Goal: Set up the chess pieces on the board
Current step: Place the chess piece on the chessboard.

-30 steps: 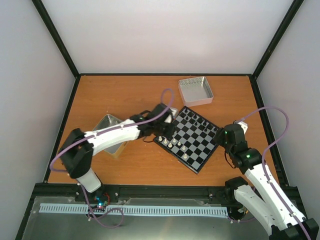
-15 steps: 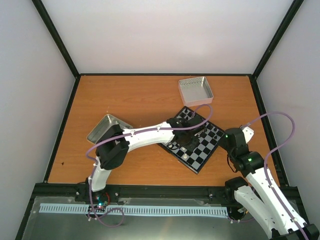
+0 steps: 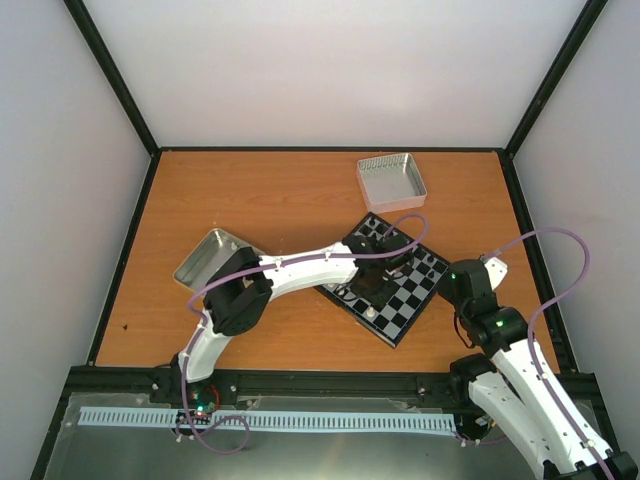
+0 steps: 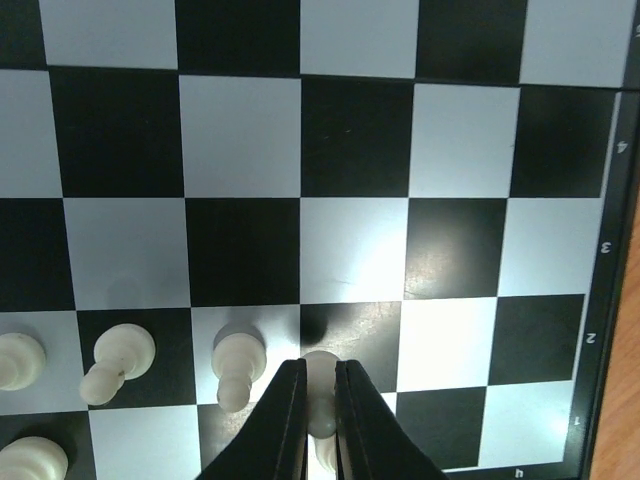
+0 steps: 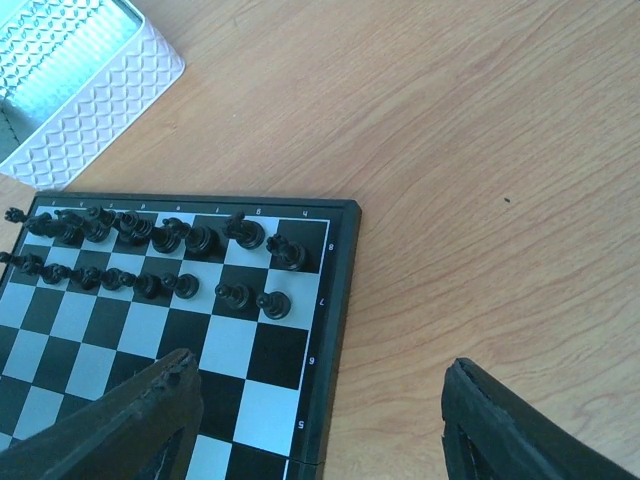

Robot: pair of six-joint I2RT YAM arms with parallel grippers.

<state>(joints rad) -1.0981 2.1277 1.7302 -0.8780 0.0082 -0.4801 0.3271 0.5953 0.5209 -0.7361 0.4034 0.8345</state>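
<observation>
The board lies tilted on the table right of centre and fills the left wrist view. My left gripper is shut on a cream-white pawn over a black square, next to a row of standing white pawns. I cannot tell whether the held pawn touches the board. In the top view the left gripper is over the board's middle. My right gripper is open and empty by the board's right edge, also seen from above. Black pieces fill two rows at the far side.
A white patterned tray stands behind the board and shows in the right wrist view. A silver metal tray lies left of the board, under the left arm. Black frame rails run around the table.
My left arm has swung right from the board's left corner to over the board's middle. The right arm has shifted only slightly.
</observation>
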